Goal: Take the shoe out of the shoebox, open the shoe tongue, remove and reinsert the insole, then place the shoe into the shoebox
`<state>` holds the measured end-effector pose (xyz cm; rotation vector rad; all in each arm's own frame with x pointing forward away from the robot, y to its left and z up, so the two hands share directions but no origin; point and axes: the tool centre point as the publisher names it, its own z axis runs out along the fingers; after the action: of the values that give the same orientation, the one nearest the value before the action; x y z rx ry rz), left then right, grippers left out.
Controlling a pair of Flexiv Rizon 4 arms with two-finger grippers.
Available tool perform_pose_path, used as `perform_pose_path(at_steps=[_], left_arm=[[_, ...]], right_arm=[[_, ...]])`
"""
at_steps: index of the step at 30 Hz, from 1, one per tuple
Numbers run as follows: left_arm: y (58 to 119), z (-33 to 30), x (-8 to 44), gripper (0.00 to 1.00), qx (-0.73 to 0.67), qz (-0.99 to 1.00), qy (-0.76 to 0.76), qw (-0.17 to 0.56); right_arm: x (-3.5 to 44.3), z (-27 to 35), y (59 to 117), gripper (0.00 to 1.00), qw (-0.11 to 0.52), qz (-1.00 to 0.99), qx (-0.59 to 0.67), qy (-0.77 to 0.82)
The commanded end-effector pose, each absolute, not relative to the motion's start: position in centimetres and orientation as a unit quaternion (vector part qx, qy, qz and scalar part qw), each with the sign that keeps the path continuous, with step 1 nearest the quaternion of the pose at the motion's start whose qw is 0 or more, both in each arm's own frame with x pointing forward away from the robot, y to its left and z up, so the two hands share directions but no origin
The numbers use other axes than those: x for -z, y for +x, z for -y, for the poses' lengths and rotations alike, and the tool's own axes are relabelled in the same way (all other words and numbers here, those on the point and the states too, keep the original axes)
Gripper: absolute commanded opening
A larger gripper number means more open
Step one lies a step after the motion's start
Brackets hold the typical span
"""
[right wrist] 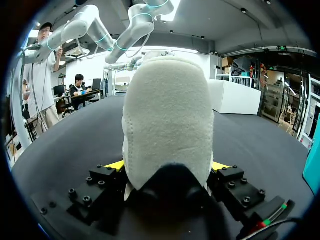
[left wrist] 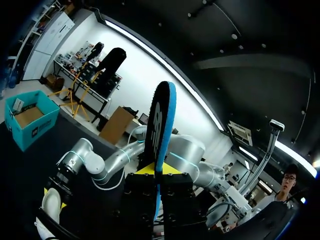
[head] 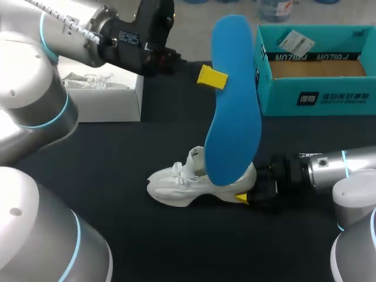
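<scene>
A blue insole [head: 234,100] hangs upright over the table, its lower end well above the white shoe [head: 182,182]. My left gripper [head: 215,78] is shut on the insole's edge near its upper part. In the left wrist view the insole [left wrist: 162,125] stands edge-on between the left gripper's [left wrist: 159,170] yellow tips. The shoe lies on the black table, toe toward the left. My right gripper [head: 247,189] is shut on its heel from the right. In the right wrist view the heel [right wrist: 167,115] fills the space between the right gripper's [right wrist: 167,167] fingers. The teal shoebox [head: 317,97] stands open at the back right.
A white box [head: 106,100] with crumpled paper in it sits at the back left, under my left arm. A paper tag [head: 296,42] lies inside the shoebox. Black tabletop [head: 176,247] stretches in front of the shoe.
</scene>
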<state>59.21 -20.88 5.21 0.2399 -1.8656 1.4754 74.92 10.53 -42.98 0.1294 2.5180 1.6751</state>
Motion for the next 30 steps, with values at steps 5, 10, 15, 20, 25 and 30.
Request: perform_pose_path(at_steps=[5, 10, 15, 20, 25, 30], left_arm=[[57.5, 19.4, -4.9, 0.00, -0.570, 0.728, 0.099, 0.368], [56.9, 18.8, -5.2, 0.00, -0.575, 0.726, 0.096, 0.365], [56.8, 18.8, -5.2, 0.00, -0.574, 0.727, 0.095, 0.364], [56.9, 18.9, -5.2, 0.00, -0.575, 0.726, 0.097, 0.364], [56.9, 18.9, -5.2, 0.00, -0.575, 0.726, 0.097, 0.364], [56.9, 18.9, -5.2, 0.00, -0.575, 0.726, 0.097, 0.364]], right_arm=[[43.2, -10.7, 75.0, 0.00, 0.057, -0.832, -0.550, 0.043], [43.2, -10.7, 75.0, 0.00, 0.057, -0.832, -0.550, 0.043], [43.2, -10.7, 75.0, 0.00, 0.057, -0.832, -0.550, 0.043], [43.2, -10.7, 75.0, 0.00, 0.057, -0.832, -0.550, 0.043], [43.2, -10.7, 75.0, 0.00, 0.057, -0.832, -0.550, 0.043], [43.2, -10.7, 75.0, 0.00, 0.057, -0.832, -0.550, 0.043]])
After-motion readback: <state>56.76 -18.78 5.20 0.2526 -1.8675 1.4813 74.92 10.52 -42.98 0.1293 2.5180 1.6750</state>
